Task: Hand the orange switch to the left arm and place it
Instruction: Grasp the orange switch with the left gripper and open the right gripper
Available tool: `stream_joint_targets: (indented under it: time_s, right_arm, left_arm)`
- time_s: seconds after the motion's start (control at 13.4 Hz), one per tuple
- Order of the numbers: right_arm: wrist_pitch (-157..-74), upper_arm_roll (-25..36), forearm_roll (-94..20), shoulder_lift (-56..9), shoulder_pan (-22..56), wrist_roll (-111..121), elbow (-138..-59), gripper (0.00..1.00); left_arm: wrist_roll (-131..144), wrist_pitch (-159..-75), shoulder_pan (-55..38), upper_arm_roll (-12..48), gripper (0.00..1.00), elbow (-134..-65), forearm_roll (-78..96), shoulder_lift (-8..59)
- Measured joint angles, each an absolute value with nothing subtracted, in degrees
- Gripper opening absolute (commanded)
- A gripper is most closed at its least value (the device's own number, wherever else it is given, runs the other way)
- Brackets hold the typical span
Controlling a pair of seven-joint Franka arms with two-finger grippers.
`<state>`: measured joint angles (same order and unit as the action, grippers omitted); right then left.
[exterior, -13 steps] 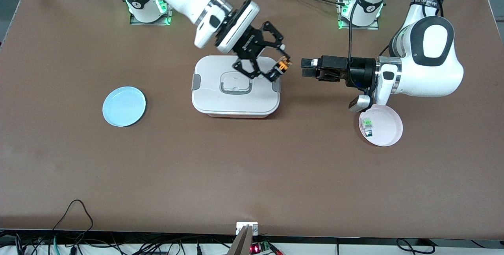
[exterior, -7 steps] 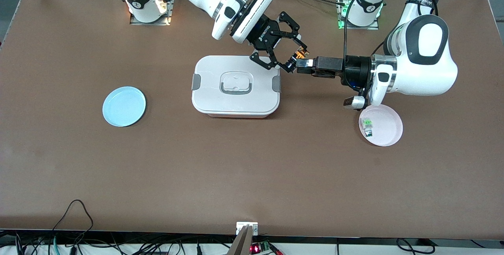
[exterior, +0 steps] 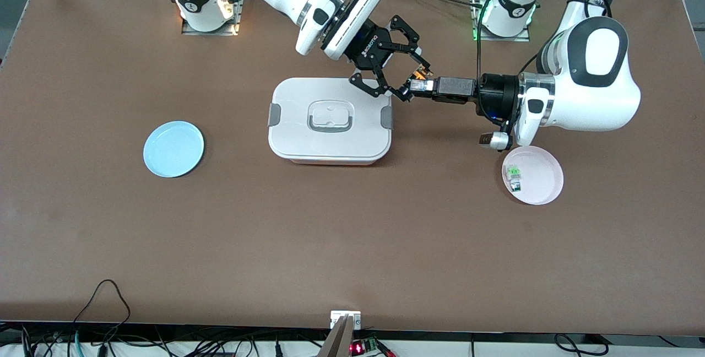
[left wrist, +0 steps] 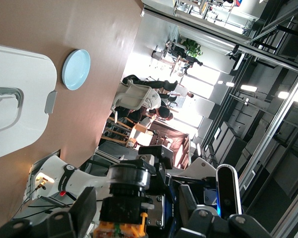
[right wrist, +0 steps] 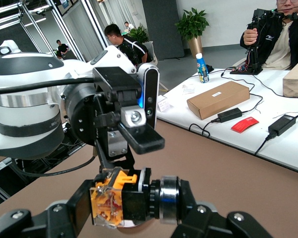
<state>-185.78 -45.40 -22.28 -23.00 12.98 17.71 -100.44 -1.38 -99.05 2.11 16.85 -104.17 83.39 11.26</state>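
Note:
The orange switch [exterior: 420,74] is up in the air beside the corner of the white box [exterior: 329,120], toward the left arm's end. My right gripper [exterior: 413,82] is shut on it lengthwise, one pad on the orange end and one on the ringed end, as the right wrist view [right wrist: 124,198] shows. My left gripper [exterior: 421,86] is level and meets it from the left arm's end. It is open, with a finger [left wrist: 84,213] on each side of the switch [left wrist: 126,208] and a small gap showing. One of its fingers [right wrist: 139,139] shows just above the switch.
A blue plate [exterior: 173,149] lies toward the right arm's end. A pink plate [exterior: 542,189] under the left arm holds a small green-and-white switch [exterior: 514,171]. The box [left wrist: 15,99] and blue plate [left wrist: 76,69] also show in the left wrist view.
My right gripper carried the switch from over the box's edge toward the left arm's end. My left gripper moved in until its fingers flank the switch.

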Motion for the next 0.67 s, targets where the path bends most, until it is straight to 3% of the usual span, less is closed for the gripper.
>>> stream_joint_targets:
  time_s: [0.15, 0.22, 0.3, 0.37, 0.67]
  right_arm:
    - [-185.86, -45.41, -22.28, -22.97, 12.99, 17.7, -100.34, 0.0]
    - [-185.97, -45.41, -22.28, -22.95, 12.98, 17.69, -100.29, 0.0]
    - [-186.0, -45.41, -22.28, -22.96, 12.98, 17.69, -100.27, 0.0]
    - [-186.0, -45.41, -22.29, -22.98, 12.99, 17.69, -100.27, 0.0]
    - [-186.03, -45.44, -22.3, -22.97, 13.03, 17.02, -100.18, 0.0]
  left_arm:
    - [-0.86, -98.69, 2.14, 16.85, 0.49, -104.63, 83.4, 11.01]
    - [-0.86, -98.68, 2.15, 16.84, 0.34, -105.05, 83.4, 10.92]
    - [-0.88, -98.65, 2.15, 16.83, 0.12, -105.37, 83.4, 10.92]
    - [-0.88, -98.65, 2.17, 16.83, 0.0, -105.41, 83.4, 10.9]
    - [-0.93, -98.59, 2.26, 16.82, 0.0, -105.43, 83.41, 10.72]
